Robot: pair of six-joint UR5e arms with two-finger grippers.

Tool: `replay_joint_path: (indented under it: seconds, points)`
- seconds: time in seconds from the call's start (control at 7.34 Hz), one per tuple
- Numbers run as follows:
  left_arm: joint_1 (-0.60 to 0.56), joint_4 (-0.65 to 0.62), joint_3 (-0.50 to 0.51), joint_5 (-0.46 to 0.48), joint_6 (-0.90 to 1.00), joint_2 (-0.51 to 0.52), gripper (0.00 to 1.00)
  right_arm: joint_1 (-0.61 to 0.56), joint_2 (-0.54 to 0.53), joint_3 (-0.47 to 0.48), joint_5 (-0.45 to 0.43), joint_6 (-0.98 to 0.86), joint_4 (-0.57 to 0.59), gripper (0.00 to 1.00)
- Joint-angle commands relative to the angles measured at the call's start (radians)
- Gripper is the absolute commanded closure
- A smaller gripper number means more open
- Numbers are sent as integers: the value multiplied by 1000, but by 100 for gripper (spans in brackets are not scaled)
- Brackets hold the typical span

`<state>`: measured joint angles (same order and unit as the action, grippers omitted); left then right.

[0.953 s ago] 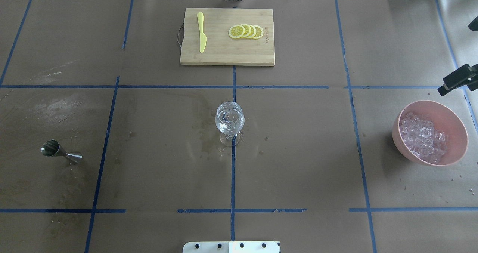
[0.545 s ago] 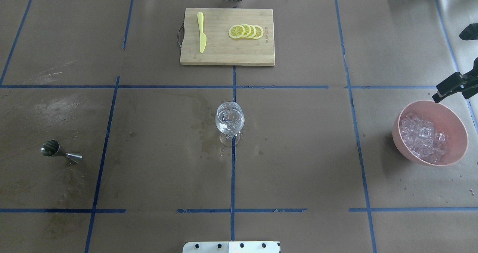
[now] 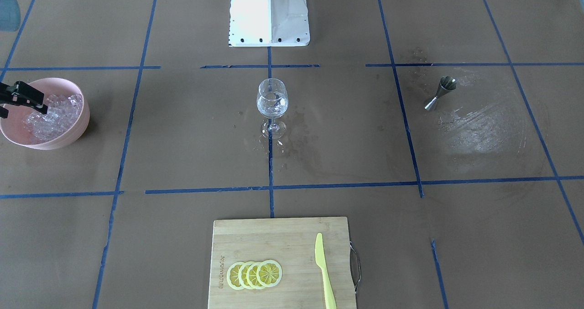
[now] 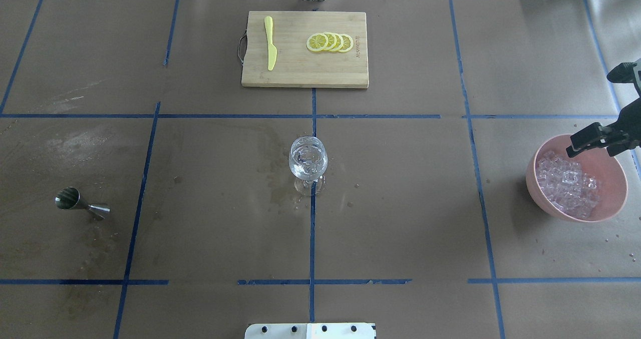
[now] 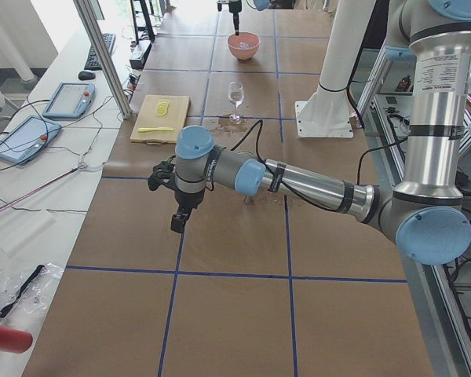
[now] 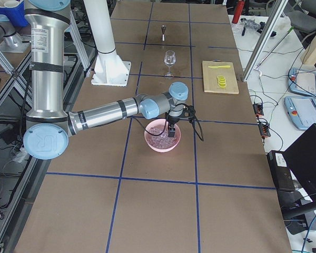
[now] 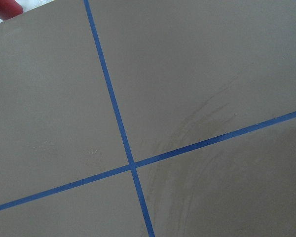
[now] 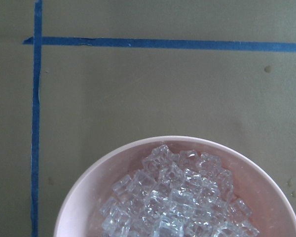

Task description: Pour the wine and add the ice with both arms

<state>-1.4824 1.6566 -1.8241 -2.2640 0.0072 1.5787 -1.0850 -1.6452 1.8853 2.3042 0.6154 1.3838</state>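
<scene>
Over at the right edge of the overhead frame, the black two-finger right gripper [image 4: 581,143] hangs above the far rim of the round pink bowl [image 4: 613,181]. In that bowl sits the ice [image 4: 568,184], a heap of small clear cubes piled toward the bowl's left side. That arm's wrist camera looks straight down on the heap at the bottom of its frame, but no fingers show there. From the other angles I can tell that the jaws are spread, and I can make out no cube between them.

Dead centre of the frame stands the clear stemmed wine glass [image 4: 308,159], upright on the brown papered table [image 4: 400,204]. Something clear glints in its bowl; liquid or cubes, I cannot say. Damp marks spot the paper around its foot. Far left of frame, the small steel jigger [image 4: 80,205] stands upright, well apart from the glass. The left gripper [image 5: 178,222] shows only in the side view, above the taped paper, and its state cannot be read.

My read: the pour looks finished, with the jigger put down and the glass charged. The ice leg is the live one, and it is early. The gripper is over the bowl, no pick is made that I can see, and the whole carry to the glass lies ahead.
</scene>
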Motion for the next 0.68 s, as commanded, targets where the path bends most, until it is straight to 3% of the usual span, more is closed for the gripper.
replay_joint_path:
  seconds: [0.0, 0.27, 0.54]
  points:
    - [-1, -1, -4, -3, 0, 0, 0, 85, -36, -2, -95, 167, -117, 4]
    - [-1, -1, -7, -5, 2, 0, 0, 99, -42, -27, -97, 172, -117, 15]
    - [-2, -1, -18, -5, 0, 0, 0, 105, -42, -37, -97, 172, -117, 20]
